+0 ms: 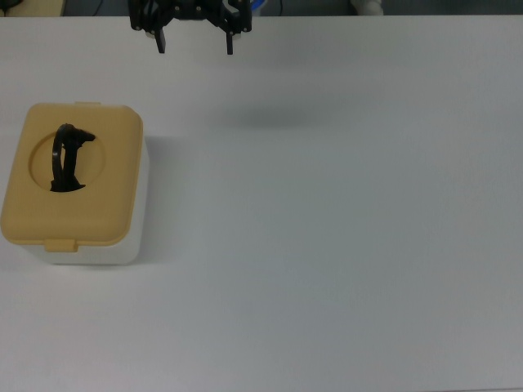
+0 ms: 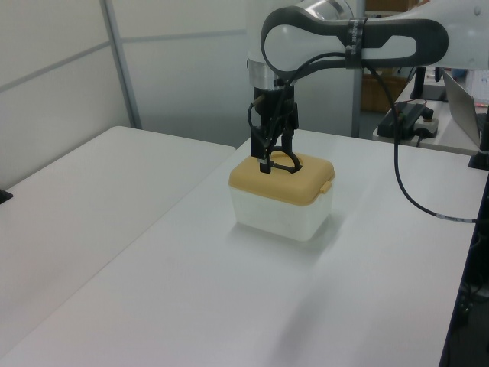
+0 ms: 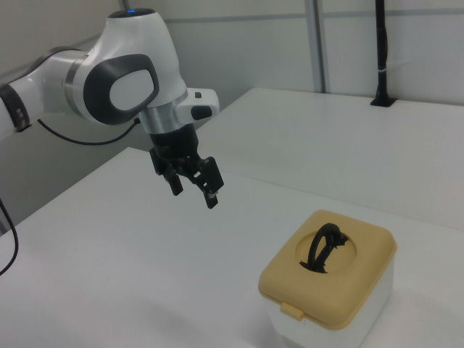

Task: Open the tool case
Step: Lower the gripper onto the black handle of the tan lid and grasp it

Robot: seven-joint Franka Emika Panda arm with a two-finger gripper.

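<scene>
While lid [image 1: 78, 184] sitting fully down on tool case [image 3: 330, 286], counting task as basically not started. Resting on the white table [image 1: 343, 261], case at the top view's left, mid-depth; in the right view sitting near and to the right view's right. Tan lid seated flush all round on white tub [image 2: 279, 214], no gap showing w/ any cam. Latch tab [image 1: 61, 244] lying down over lid's near edge in the top view, looking engaged, though not possible to confirm the catch itself. Black handle [image 1: 68, 157] standing up out of round recess [image 3: 326, 254], not folded flat.

Gripper [image 1: 194, 45] hanging at far edge of the top view, well apart from case and off to its right. In the right view gripper [image 3: 193, 190] hovering above bare table, clear of case, to the right view's left. Appearing over the lid in the left view, but judging that as line-of-sight overlap only. Jaws spread apart, released, nothing between them.

Remaining, as a judgement: everything. Needing approach to case, freeing tab on the near side (top view), then lifting/swinging lid up. Possibly using raised handle as pull point, but hinge side not visible, so not telling which way lid swings. Nothing else on table near case.
</scene>
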